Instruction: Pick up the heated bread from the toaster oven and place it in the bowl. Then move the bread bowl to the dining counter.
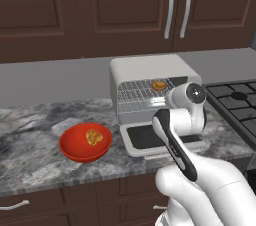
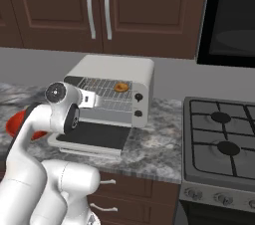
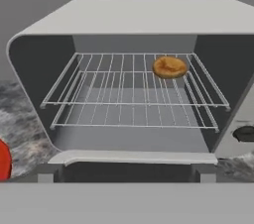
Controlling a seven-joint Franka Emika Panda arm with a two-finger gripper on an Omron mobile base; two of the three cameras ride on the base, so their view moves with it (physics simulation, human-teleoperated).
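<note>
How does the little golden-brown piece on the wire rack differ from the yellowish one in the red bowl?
The smooth oval golden-brown bread lies on the wire rack inside the open white toaster oven; the yellowish pastry sits in the glossy red bowl on the counter beside that oven. The bread looks smooth and darker, the pastry lumpy and paler. Both are small baked pieces.

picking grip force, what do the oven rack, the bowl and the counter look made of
Rack: thin pale wire, likely metal. Bowl: glossy red, perhaps glazed ceramic or plastic; its sheen leaves that open. Counter: grey marbled veining, looks like polished stone.
</note>
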